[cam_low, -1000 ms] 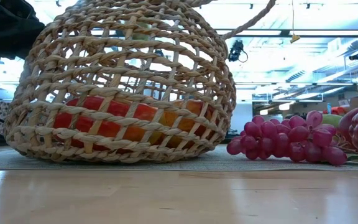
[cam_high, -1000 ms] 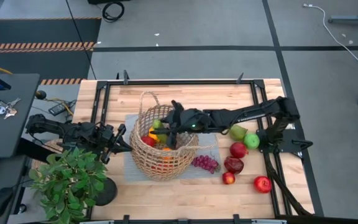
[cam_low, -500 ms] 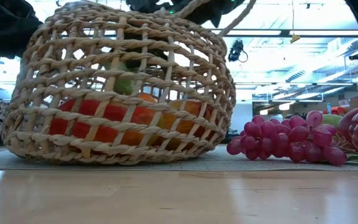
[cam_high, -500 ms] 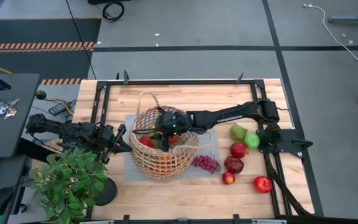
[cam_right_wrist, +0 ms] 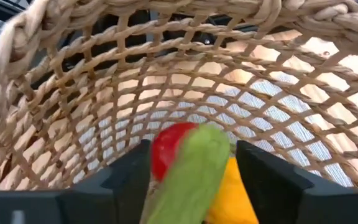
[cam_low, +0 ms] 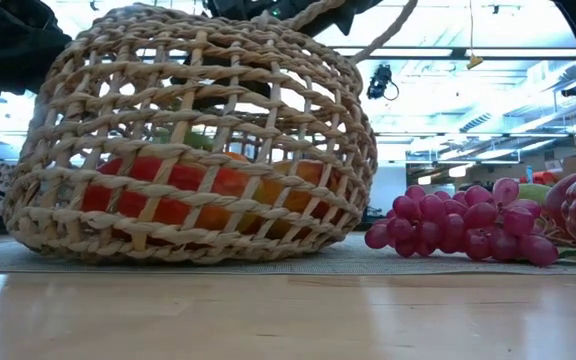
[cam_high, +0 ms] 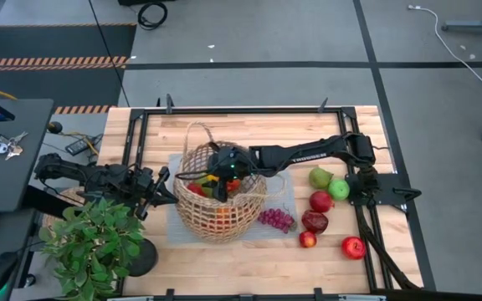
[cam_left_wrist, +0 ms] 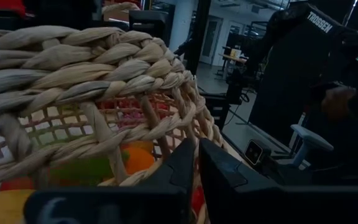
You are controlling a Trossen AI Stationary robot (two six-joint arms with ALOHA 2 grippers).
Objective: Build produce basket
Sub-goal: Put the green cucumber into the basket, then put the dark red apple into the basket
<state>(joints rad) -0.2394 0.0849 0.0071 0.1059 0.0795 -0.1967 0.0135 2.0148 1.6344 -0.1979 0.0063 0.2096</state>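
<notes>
While the right arm reaches across the wooden-slat bench (cam_high: pixel 308 251), its right gripper (cam_high: pixel 217 177) sits inside the mouth of the large round open-weave tan wicker basket (cam_high: pixel 218 219), jaws spread around a long green item (cam_right_wrist: pixel 191 174). In the right wrist view the green item lies between the two dark fingers (cam_right_wrist: pixel 129 177), touching them on both sides; a glossy red fruit (cam_right_wrist: pixel 166 146) and a yellow-orange piece (cam_right_wrist: pixel 235 196) show just beyond it, against the lattice wall.

- Basket stands on a grey woven mat (cam_high: pixel 174 230) near bench centre, leaning slightly in the low view; twisted cane strands, wide gaps, thin loop handle (cam_high: pixel 197 134) at the far rim.
- Through the weave, low view: red and orange fruit (cam_low: pixel 198 190) on the bottom, a green one above them.
- Left gripper (cam_high: pixel 159 189) is at the basket's left rim; in the left wrist view its jaws are clenched on a rim strand.
- Outside, right of the basket: a knobbly bunch of purple grapes (cam_high: pixel 276 219) on the mat edge; a green pear (cam_high: pixel 329 182) touching a green apple; dark red mango-like fruit (cam_high: pixel 314 221); round red apples (cam_high: pixel 353 247) near the bench's right edge.
- Leafy green potted plant (cam_high: pixel 90 242) at the front left corner.
</notes>
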